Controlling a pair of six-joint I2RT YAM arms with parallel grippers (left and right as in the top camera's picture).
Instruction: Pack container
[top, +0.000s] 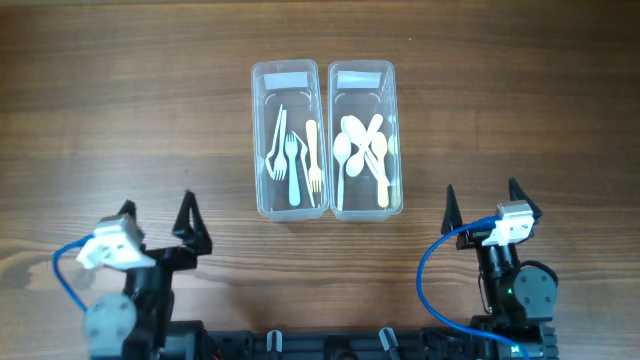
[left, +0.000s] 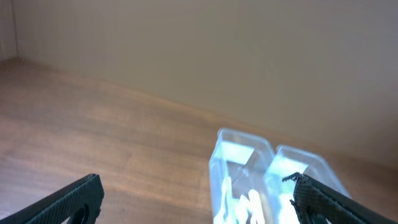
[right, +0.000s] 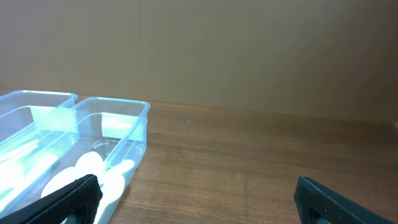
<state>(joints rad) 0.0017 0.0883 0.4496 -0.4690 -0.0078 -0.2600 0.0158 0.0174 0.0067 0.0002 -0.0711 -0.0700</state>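
Two clear plastic containers stand side by side at the table's centre. The left container (top: 262, 140) holds several forks (top: 293, 160). The right container (top: 396, 140) holds several spoons (top: 358, 145). My left gripper (top: 160, 215) is open and empty near the front left edge, well apart from the containers. My right gripper (top: 482, 200) is open and empty at the front right. The left wrist view shows both containers (left: 242, 149) ahead on the right between open fingers (left: 196, 199). The right wrist view shows the spoon container (right: 140, 134) at the left, fingers (right: 196, 199) open.
The wooden table (top: 120, 100) spreads around the containers. Blue cables (top: 430, 270) loop at both arm bases along the front edge. A beige wall (right: 249, 50) rises beyond the far edge.
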